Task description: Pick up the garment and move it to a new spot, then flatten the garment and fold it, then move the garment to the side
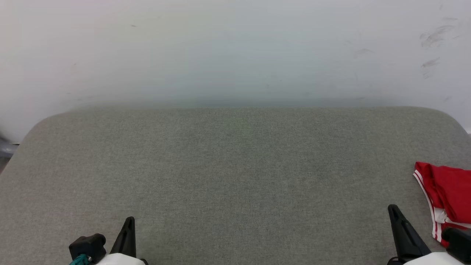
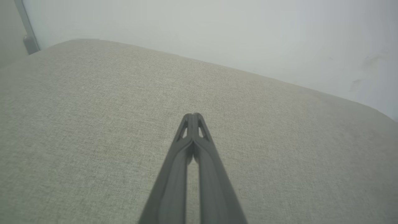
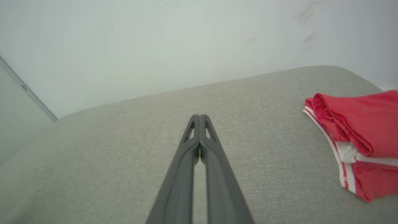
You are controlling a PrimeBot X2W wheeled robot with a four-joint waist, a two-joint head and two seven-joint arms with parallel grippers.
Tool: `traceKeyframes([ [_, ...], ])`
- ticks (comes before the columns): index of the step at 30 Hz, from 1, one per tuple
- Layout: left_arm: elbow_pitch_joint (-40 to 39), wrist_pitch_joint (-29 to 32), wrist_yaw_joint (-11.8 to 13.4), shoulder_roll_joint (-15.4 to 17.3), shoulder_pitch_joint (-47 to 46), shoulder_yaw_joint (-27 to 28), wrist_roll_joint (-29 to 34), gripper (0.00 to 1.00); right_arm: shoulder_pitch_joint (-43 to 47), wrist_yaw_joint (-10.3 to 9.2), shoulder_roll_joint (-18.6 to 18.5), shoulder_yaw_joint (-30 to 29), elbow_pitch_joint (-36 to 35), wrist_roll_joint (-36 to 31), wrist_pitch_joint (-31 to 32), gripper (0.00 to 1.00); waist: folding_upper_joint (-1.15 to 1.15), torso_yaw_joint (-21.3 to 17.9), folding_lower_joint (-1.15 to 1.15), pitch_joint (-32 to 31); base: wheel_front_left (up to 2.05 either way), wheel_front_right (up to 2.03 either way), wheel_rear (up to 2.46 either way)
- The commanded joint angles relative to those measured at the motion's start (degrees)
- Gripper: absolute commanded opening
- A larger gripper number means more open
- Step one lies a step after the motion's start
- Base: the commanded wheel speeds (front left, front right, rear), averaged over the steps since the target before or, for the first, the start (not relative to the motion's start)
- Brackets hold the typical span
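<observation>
Left gripper (image 2: 193, 116): fingers fully closed, tips pressed together, holding nothing, poised above bare upholstery. Right gripper (image 3: 199, 116): likewise fully closed and empty, fingers clear of the fabric. The red jersey (image 3: 367, 124) lies bunched and folded over at the right edge of the surface, to the right of the right gripper and apart from its fingers, with the red-and-white striped trim facing inward. The surface is a grey woven cushion (image 1: 235, 165) with rounded far corners. Behind it stands a white wall (image 1: 235, 48) bearing scuff marks (image 1: 436, 35) at upper right.
</observation>
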Motion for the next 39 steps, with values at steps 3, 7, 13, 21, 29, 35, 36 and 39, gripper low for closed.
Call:
traceKeyframes([
  [3,-0.68,1.04,-0.82,-0.36,-2.11,1.45,-3.89,0.00,-2.54,-0.01,-0.31,0.03,0.48,4.70,0.05,0.00,0.00,-0.02,0.00,0.13,0.00,0.00,0.00],
  [7,-0.66,2.05,-1.55,-0.95,-2.56,2.35,-7.35,0.00,-3.46,-0.01,-0.41,0.06,1.68,8.84,0.16,0.00,0.00,-0.04,0.00,0.28,0.00,0.00,0.00],
  [13,-0.61,3.49,-2.57,-1.83,-3.20,3.64,-12.24,0.00,-4.79,-0.01,-0.52,0.09,3.33,14.70,0.34,0.00,0.00,-0.06,0.00,0.50,0.00,0.00,0.00],
  [21,-0.53,5.29,-3.83,-2.86,-3.99,5.27,-18.29,0.00,-6.37,-0.01,-0.63,0.10,5.40,21.87,0.60,0.00,0.00,-0.10,0.00,0.80,0.00,0.00,0.00],
  [29,-0.45,6.97,-4.97,-3.88,-4.74,6.74,-23.75,0.00,-7.84,-0.02,-0.70,0.07,7.26,28.40,0.84,0.00,0.00,-0.13,0.00,1.10,0.00,0.00,0.00],
  [35,-0.39,8.12,-5.78,-4.54,-5.27,7.75,-27.60,0.00,-8.93,-0.02,-0.73,0.03,8.56,32.92,1.04,0.00,0.00,-0.16,0.00,1.33,0.00,0.00,0.00],
  [36,-0.38,8.29,-5.89,-4.63,-5.35,7.93,-28.24,0.00,-9.12,-0.02,-0.74,0.02,8.78,33.65,1.08,0.00,0.00,-0.16,0.00,1.37,0.00,0.00,0.00],
  [39,-0.35,8.87,-6.28,-4.97,-5.61,8.47,-30.03,0.00,-9.47,-0.02,-0.75,-0.01,9.42,35.81,1.19,0.00,0.00,-0.18,-0.01,1.48,0.00,0.00,0.00],
])
